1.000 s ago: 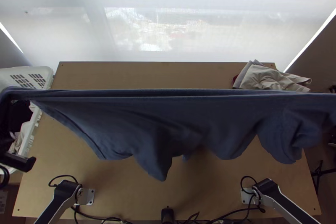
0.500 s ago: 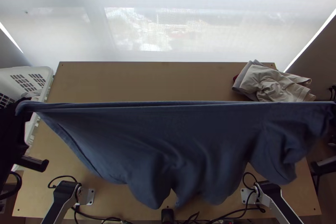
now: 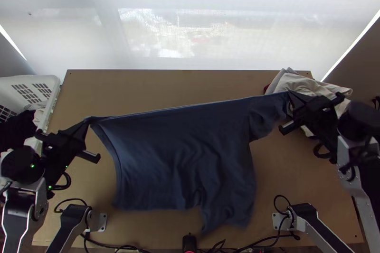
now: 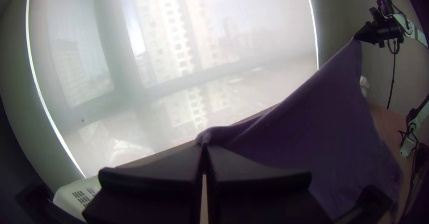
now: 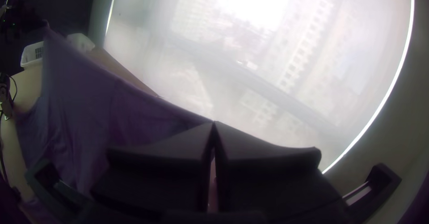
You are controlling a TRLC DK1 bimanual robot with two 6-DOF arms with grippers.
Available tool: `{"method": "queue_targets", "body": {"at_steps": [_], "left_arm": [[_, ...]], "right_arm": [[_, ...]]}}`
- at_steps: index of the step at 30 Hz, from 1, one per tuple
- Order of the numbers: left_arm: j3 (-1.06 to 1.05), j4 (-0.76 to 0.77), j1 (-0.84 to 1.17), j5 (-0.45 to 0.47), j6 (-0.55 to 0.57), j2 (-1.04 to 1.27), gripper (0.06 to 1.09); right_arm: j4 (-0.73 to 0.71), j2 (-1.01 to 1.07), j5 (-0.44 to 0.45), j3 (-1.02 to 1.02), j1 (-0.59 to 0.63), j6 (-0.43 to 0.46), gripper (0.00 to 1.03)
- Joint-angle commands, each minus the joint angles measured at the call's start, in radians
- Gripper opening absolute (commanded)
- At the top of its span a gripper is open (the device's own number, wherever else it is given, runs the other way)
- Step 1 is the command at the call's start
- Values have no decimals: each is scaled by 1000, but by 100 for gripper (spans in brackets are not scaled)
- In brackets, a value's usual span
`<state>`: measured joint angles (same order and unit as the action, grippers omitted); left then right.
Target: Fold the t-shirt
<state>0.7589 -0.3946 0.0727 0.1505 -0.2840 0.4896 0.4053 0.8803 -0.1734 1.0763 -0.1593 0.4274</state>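
Over on my left, a white slatted plastic laundry basket (image 3: pixel 56 82) stands beside the light wooden bench (image 3: pixel 166 87), with a bunch of dark cloth (image 3: pixel 16 132) and some whitish cloth (image 3: pixel 35 114) in it. Next to it is the left black end effector (image 3: pixel 87 121), at the bench's left side. Its flat fingers (image 4: pixel 165 163) are closed together at the tips, pinching an upper corner of the shirt. A white mounting plate (image 3: pixel 100 223) sits by the near edge, with black cables around it.

Then comes the dark blue cloth t-shirt (image 3: pixel 185 158), strung between the two arms over the middle of the bench. Its upper edge is drawn nearly straight; below, the cloth droops in soft folds to an uneven lower edge, and it's somewhat bunched towards the right corner. I can't tell whether any of it touches the wood. Below it, a small black cylinder (image 3: pixel 189 242) stands at the near edge, and further right there's a second white plate (image 3: pixel 279 223).

The right black end effector (image 3: pixel 289 92) has the other upper corner nipped, its fingers (image 5: pixel 178 145) closed together too. Just by it, partly hidden behind that arm, a crumpled beige and grey cloth pile (image 3: pixel 294 83) lies at the far right corner.
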Motion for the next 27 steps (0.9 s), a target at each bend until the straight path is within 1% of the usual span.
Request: {"method": "queue_targets", "body": {"at_steps": [1,6,10,17,27], "left_arm": [[-130,217,22,-55,25,199,9],[-112,419,22,-85,25,431,9],[-55,528,15,-109,25,607,9],[34,645,-36,-117,39,842,9],[175,718,-45,-124,42,1100,9]], "right_arm": [[-240,281,12,-69,-16,-4,3],[-321,517,25,33,-25,5,3],[-352,684,31,134,-28,7,3],[-352,888,41,310,-40,8,3],[-352,1108,66,504,-51,20,3]]}}
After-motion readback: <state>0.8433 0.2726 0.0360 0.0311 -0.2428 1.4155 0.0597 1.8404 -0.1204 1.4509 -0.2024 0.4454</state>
